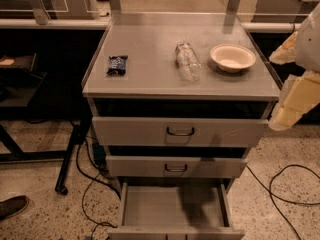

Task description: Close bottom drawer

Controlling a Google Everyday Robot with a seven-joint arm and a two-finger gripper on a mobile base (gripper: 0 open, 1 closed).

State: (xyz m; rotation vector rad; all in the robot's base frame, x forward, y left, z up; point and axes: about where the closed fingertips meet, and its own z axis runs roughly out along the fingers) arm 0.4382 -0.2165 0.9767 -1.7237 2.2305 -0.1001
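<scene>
The bottom drawer (175,209) of the grey metal cabinet is pulled far out toward me, showing its plain grey tray. Its front panel (175,233) sits at the bottom edge of the view and its handle is cut off. The middle drawer (176,167) and the top drawer (180,131) stand slightly out, each with a dark wire handle. My gripper (295,101) is at the right edge, beside the cabinet's top right corner and well above the bottom drawer, pale and yellowish.
On the cabinet top (150,79) lie a dark snack packet (117,64), a clear plastic bottle (187,60) on its side and a white bowl (232,57). Cables (290,184) trail on the floor at right and left. A shoe (12,206) shows at lower left.
</scene>
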